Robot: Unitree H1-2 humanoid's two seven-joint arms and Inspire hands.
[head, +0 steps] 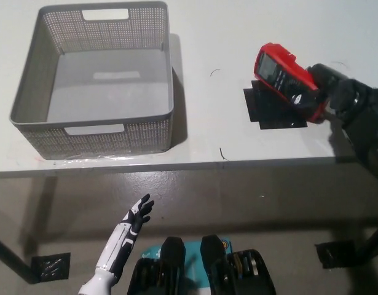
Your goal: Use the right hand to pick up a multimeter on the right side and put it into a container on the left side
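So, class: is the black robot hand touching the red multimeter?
Touching. The head view shows the right robot hand wrapped around the multimeter at its right end, holding it tilted above the black patch.
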